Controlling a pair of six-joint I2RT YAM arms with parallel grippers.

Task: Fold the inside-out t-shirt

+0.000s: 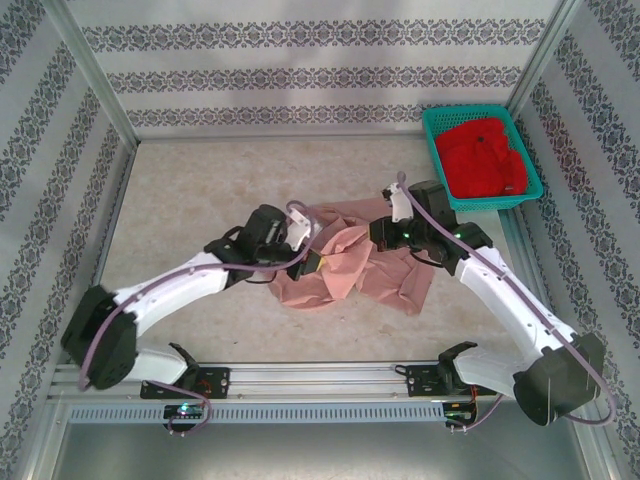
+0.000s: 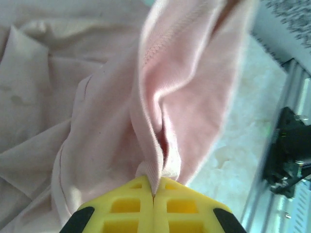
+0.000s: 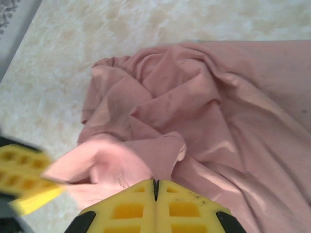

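Salmon-pink and soft, the short-sleeved inside-out t-shirt [image 1: 352, 272] lies bunched in a heap at the middle of the pale, mottled stone-look table [image 1: 200, 190], between the two arms, with one flatter flap trailing toward the right front edge. From where I stand, both white arms reach in to the same crumpled mound. The left gripper [image 2: 153, 195] has its yellow fingers pressed tight together on a ridge of the cloth. A stitched hem rises straight out of the tips and the fabric hangs in a long pleat from that pinch. The right gripper [image 3: 155, 186] is likewise closed, and a rounded pink fold runs down to its tips, so it looks to be pinching the shirt too, just beside the left gripper's yellow finger. I would judge that the two holds sit so near each other because the arms are seeking edges to draw apart and spread the garment. No fold has been made yet, and the shirt is far from flat. Off at the far right corner, well apart from all this, a teal plastic mesh basket [image 1: 437, 150] holds a bright red garment [image 1: 485, 155]. It seems to be parked there simply to stay out of the way.
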